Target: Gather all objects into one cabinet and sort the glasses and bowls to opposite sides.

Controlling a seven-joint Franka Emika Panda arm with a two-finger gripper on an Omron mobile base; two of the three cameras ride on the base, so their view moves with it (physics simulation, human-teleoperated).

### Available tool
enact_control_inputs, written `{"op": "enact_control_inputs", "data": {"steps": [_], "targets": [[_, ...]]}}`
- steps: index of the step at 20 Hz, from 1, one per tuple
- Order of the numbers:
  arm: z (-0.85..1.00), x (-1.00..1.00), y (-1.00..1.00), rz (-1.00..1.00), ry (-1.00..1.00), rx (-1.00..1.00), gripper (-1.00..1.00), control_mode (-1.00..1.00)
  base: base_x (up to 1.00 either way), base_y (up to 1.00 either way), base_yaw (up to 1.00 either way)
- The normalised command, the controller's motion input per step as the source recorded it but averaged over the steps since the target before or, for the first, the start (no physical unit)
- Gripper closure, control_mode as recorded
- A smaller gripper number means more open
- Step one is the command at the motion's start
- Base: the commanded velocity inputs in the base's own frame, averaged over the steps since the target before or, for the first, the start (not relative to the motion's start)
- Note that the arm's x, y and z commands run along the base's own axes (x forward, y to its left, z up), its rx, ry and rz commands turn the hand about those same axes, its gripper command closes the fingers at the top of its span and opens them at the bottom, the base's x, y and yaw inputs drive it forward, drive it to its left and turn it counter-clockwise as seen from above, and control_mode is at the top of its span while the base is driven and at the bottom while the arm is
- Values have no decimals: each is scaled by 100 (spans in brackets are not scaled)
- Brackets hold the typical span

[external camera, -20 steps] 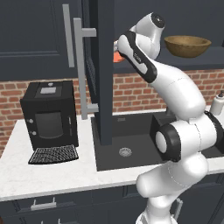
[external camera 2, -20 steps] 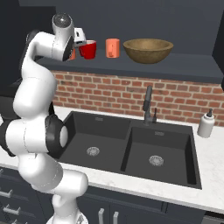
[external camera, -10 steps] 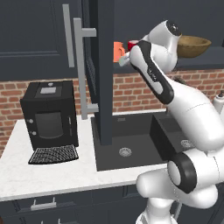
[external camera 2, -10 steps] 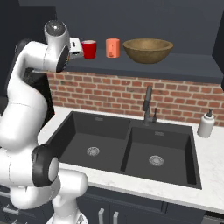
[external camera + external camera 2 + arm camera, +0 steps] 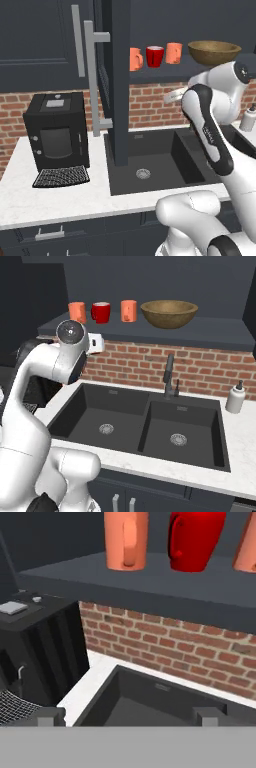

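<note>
- The gripper hangs below the cabinet shelf with its fingers spread wide and nothing between them; from the hand camera the 2 dark tips sit at about 6 o'clock, over the near edge of the sink.
- Risk 1, my judgement: any lift toward the shelf from here could drive the wrist into the shelf's front lip, since the hand sits just under and in front of it. An approach from straight out front looks safer.
- The open cabinet door stands edge-on at about 9 o'clock of the arm in the left base view, with its long grey handle facing outward. A wide elbow swing could knock it.
- The coffee machine stands on the counter well apart, at about 8 o'clock; little danger there.
- On the shelf, the left orange cup, the red cup and the right orange cup stand in a row close together, with the bowl just beside the right cup, at 3 o'clock of it.
- Risk 2: the cups stand so close that wide fingers reaching for 1 could nudge its neighbour, or tip it off the front edge into the sink.
- Risk 3: the bowl and the nearest cup are almost touching, so the 2 kinds are hardly on opposite sides; shifting either could bump the other.
</note>
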Motion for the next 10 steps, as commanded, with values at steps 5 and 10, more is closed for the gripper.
{"op": "enact_control_inputs", "data": {"steps": [5, 10], "targets": [[-28, -100, -96, 0, -4, 28, -100, -100, 0, 0, 0], [-7, -77, -38, 0, -5, 7, -100, -100, 0, 0, 0]]}}
